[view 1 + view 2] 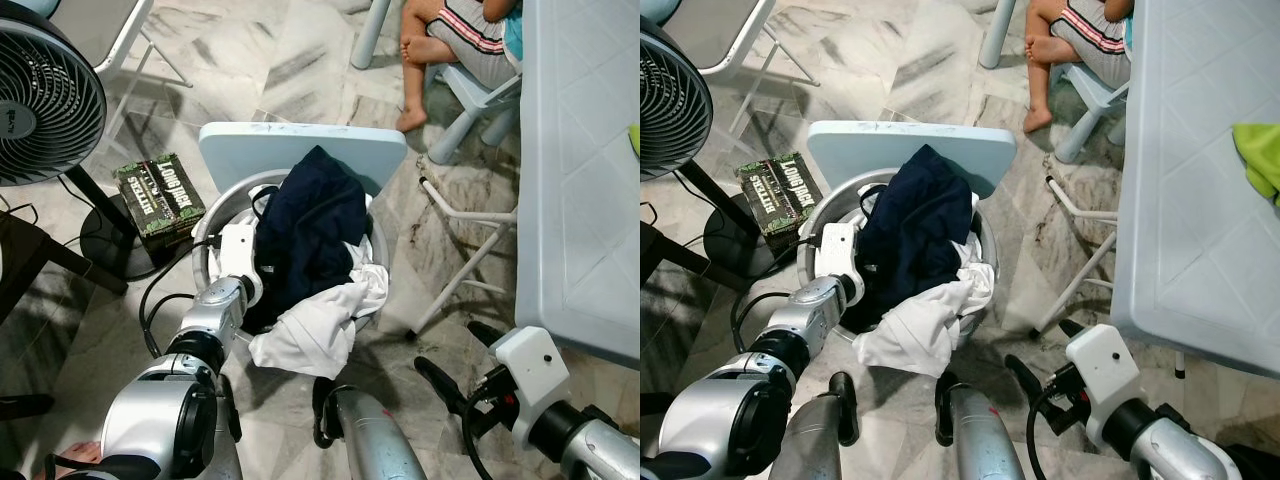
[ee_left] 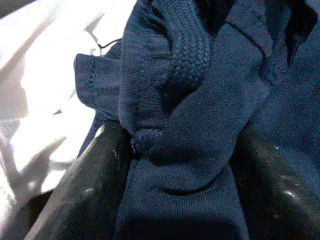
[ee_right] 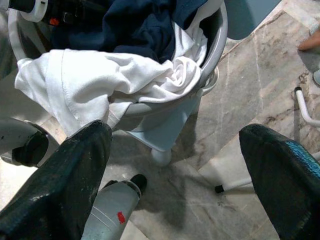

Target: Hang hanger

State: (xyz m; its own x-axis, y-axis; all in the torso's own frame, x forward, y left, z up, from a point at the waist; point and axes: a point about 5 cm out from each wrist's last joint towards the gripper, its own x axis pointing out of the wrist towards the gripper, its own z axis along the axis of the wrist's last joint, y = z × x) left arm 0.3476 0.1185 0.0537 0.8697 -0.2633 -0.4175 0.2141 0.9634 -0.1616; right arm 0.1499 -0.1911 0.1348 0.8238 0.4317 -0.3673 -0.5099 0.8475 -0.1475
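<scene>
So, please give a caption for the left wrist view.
Left end effector closed on dark navy knitted garment, beside white cotton cloth.

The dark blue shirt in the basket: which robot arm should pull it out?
Left. The left gripper already pinches the dark blue cloth garment in the round grey basket; the right gripper hangs open over the floor.

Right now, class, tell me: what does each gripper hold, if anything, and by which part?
The left gripper pinches the navy garment by a bunched fold at its hem, in the basket. The right gripper is open, holding nothing.
</scene>
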